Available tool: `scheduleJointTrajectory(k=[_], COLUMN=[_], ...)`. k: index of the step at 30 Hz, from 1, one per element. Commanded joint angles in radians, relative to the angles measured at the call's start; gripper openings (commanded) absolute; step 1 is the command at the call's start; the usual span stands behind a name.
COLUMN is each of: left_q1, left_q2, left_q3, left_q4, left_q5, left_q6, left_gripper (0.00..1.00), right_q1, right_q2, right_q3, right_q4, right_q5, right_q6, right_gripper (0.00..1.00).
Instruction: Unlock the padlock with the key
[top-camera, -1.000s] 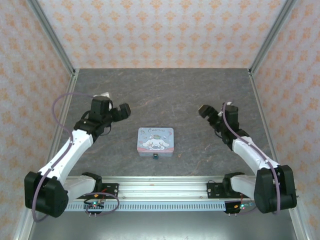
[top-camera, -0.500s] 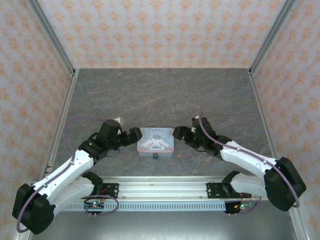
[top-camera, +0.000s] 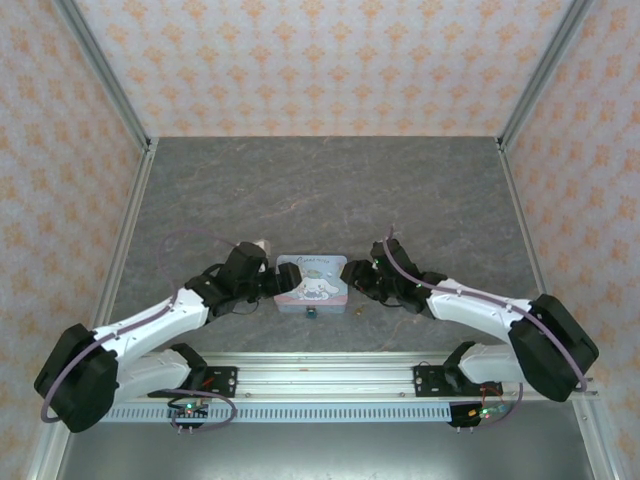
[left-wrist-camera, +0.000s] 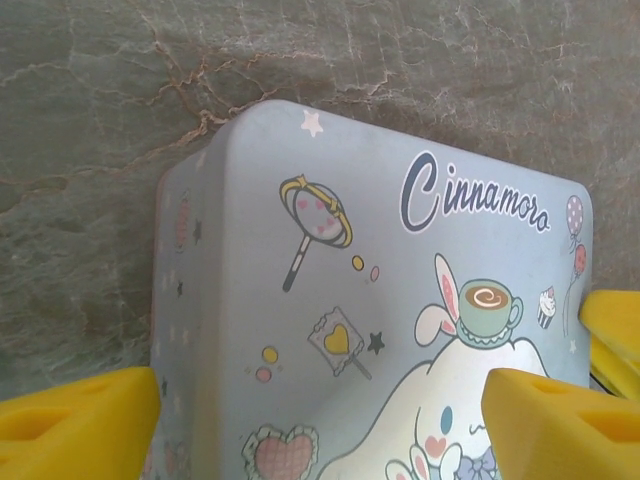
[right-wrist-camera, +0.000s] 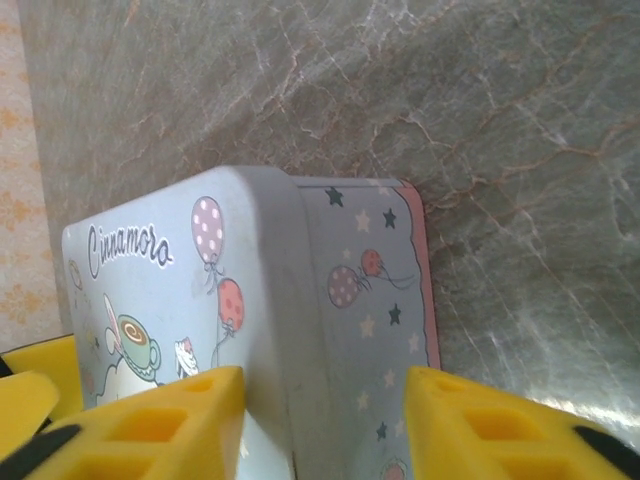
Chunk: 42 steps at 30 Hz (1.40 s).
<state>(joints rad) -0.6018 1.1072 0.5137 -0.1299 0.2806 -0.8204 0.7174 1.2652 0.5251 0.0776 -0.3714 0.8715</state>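
Observation:
The tiny teal padlock (top-camera: 312, 313) hangs at the front edge of the pastel-blue cartoon tin (top-camera: 311, 281). A pale speck on the table just right of it looks like the key (top-camera: 360, 309). My left gripper (top-camera: 278, 283) is at the tin's left end. In the left wrist view it (left-wrist-camera: 320, 425) is open, one yellow finger (left-wrist-camera: 80, 420) outside the tin wall and the other over the lid (left-wrist-camera: 400, 300). My right gripper (top-camera: 352, 275) is at the tin's right end. It (right-wrist-camera: 325, 425) is closing, straddling the tin's right wall (right-wrist-camera: 370, 300), and holds nothing.
The grey marbled table (top-camera: 320, 190) is walled by patterned panels at the back and both sides. An aluminium rail (top-camera: 320, 380) carrying both arm bases runs along the near edge. Open table lies behind the tin.
Both arms have swung inward and down from the table's sides to the tin's two ends. Both pairs of jaws have narrowed, the right one more.

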Motion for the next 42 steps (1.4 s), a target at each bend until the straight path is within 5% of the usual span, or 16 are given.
scheduleJointTrajectory(k=[1, 8, 22, 30, 38, 42], left_q1=[-0.009, -0.009, 0.053, 0.069, 0.107, 0.154], left_q2=[0.037, 0.182, 0.568, 0.608, 0.519, 0.414], left_q3=[0.028, 0.135, 0.504, 0.539, 0.45, 0.401], left_q4=[0.089, 0.137, 0.131, 0.132, 0.128, 0.092], left_q5=[-0.022, -0.035, -0.001, 0.005, -0.075, -0.106], left_q6=[-0.023, 0.0, 0.078, 0.069, 0.023, 0.036], left_gripper=[0.84, 0.86, 0.88, 0.9, 1.0, 1.0], right_q1=[0.007, -0.001, -0.177, -0.195, -0.223, -0.224], right_q2=[0.032, 0.107, 0.31, 0.391, 0.254, 0.117], right_q3=[0.025, 0.096, 0.288, 0.334, 0.308, 0.335], right_q4=[0.053, 0.048, 0.068, 0.105, 0.026, -0.212], right_q5=[0.004, 0.062, 0.033, 0.002, 0.045, 0.155], right_q6=[0.018, 0.011, -0.003, 0.017, -0.02, -0.11], right_gripper=[0.36, 0.29, 0.26, 0.28, 0.78, 1.0])
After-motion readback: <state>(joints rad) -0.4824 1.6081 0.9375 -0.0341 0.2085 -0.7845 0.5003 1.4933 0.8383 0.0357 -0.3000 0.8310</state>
